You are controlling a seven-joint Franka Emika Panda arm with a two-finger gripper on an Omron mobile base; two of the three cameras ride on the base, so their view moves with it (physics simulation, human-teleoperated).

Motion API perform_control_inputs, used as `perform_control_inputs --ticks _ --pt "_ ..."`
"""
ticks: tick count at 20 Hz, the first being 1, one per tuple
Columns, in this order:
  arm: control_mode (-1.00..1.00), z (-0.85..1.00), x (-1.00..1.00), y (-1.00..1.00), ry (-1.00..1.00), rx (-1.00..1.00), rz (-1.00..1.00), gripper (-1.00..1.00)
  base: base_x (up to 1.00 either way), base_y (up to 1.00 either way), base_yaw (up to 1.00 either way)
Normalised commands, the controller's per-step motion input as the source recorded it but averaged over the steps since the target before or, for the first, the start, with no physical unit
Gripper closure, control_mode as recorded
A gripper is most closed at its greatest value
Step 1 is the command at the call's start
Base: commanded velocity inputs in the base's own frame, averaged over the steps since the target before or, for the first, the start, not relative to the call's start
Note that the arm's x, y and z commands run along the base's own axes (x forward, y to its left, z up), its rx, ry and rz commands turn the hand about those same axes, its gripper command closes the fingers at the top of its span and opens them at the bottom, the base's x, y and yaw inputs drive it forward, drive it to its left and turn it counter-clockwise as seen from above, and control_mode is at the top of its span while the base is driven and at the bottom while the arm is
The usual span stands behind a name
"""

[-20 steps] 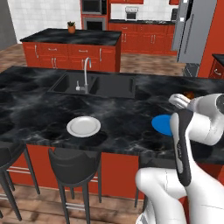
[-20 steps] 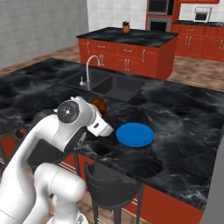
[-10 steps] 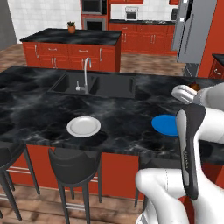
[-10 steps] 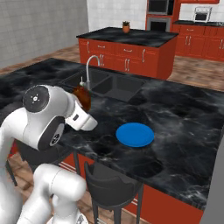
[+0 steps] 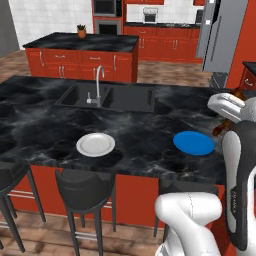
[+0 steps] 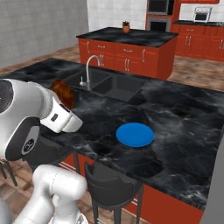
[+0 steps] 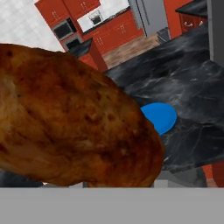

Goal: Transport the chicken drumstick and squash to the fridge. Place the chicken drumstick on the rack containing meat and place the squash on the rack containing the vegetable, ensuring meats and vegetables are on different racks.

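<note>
Hand view findings: we record the chicken drumstick filling the left and centre of the frame, pressed right up against the camera, brown and mottled, carried in the gripper, whose jaws are clamped on it though the fingertips themselves are hidden behind the meat. To its right we see a blue plate lying on the black marble counter. In the right base view the drumstick shows at centre left, raised above the counter beside the white hand. In the left base view we note the blue plate right of centre, a white plate left of centre, the sink above them, and the fridge at upper right.
</note>
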Motion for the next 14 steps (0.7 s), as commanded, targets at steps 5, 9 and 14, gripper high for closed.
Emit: perform_control_inputs --ticks 5,9,14 --pt "-1.00 0.41 -0.52 0.11 -0.09 -0.02 0.01 1.00 0.00 0.00 0.00" --pt "-1.00 0.50 -0.35 0.28 -0.01 0.00 0.00 1.00 0.00 0.00 0.00" --pt "1.00 0.00 0.00 0.00 0.00 0.00 0.00 1.00 0.00 0.63 0.00"
